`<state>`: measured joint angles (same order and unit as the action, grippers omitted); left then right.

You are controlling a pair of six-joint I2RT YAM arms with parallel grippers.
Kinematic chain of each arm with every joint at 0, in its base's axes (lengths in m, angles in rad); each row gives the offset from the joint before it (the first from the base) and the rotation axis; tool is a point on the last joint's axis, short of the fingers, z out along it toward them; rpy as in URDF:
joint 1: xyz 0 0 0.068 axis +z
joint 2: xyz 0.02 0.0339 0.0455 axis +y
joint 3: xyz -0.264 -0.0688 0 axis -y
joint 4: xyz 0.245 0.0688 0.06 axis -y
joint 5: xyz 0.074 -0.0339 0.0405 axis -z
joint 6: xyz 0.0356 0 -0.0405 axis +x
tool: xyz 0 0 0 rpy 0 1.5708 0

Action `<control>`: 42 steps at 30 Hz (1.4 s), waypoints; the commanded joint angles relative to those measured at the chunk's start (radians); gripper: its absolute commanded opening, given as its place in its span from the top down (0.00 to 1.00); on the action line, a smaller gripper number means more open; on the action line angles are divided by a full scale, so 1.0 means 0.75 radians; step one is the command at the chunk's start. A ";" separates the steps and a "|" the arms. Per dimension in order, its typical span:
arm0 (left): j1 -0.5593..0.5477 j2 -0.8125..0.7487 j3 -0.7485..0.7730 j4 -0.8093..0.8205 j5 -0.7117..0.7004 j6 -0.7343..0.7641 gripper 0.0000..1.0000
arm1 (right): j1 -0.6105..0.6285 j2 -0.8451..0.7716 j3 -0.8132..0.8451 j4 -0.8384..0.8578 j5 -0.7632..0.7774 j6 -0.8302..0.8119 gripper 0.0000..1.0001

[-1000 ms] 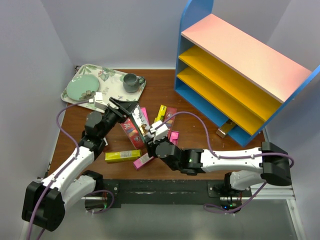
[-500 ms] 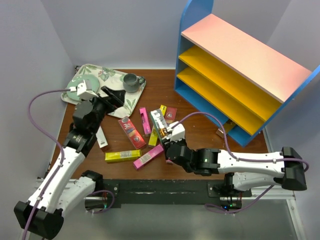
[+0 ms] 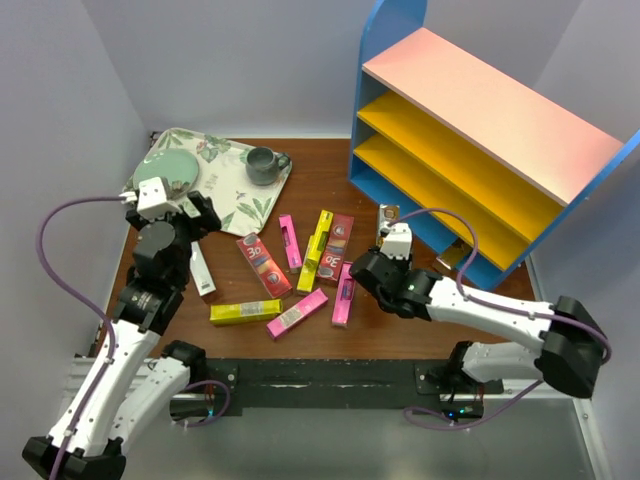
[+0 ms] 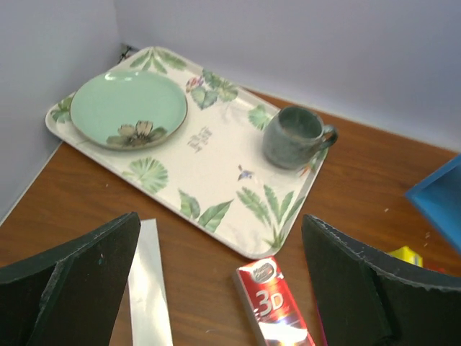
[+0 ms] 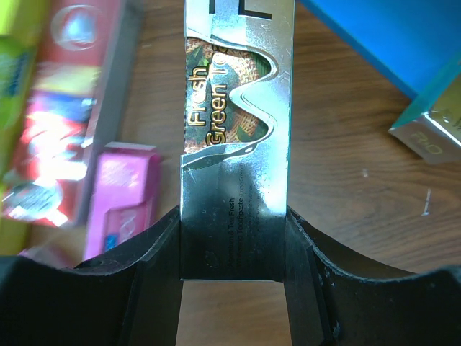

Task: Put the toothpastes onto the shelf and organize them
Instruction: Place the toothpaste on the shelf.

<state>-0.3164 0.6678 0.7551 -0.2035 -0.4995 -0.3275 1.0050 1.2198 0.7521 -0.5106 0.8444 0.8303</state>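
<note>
right claw [image 5: 234,225] | grips silver Fresh Green Tea carton [image 5: 238,144] | pink carton [image 5: 122,198] left, likely toothpaste, blurred

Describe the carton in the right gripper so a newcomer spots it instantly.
Find the blue-sided shelf; the right gripper sits before its left end. The carton it clamps is mirror-silver, lettered "Fresh Green Tea", unlike the coloured cartons lying nearby.

The brown table [image 3: 320,168] carries the floral tray [image 3: 232,188], the shelf [image 3: 480,110] and loose toothpastes [image 3: 264,266] lying flat
</note>
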 commanded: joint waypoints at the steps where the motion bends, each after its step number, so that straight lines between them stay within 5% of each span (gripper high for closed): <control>1: -0.006 0.024 -0.044 -0.002 -0.046 0.060 0.00 | -0.121 0.140 0.083 0.143 0.154 0.038 1.00; 12: -0.006 0.010 -0.062 -0.003 0.005 0.054 0.00 | -0.340 0.525 0.328 0.270 0.216 0.093 1.00; 28: -0.006 0.003 -0.062 -0.003 0.036 0.050 0.00 | -0.536 0.836 0.578 0.155 0.177 0.302 0.97; 42: -0.001 0.040 -0.064 0.005 0.073 0.054 0.01 | -0.630 0.936 0.642 0.106 0.108 0.400 0.62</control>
<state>-0.3164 0.6922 0.7082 -0.2333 -0.4564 -0.3027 0.5644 1.9190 1.1881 -0.4328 0.9092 1.0645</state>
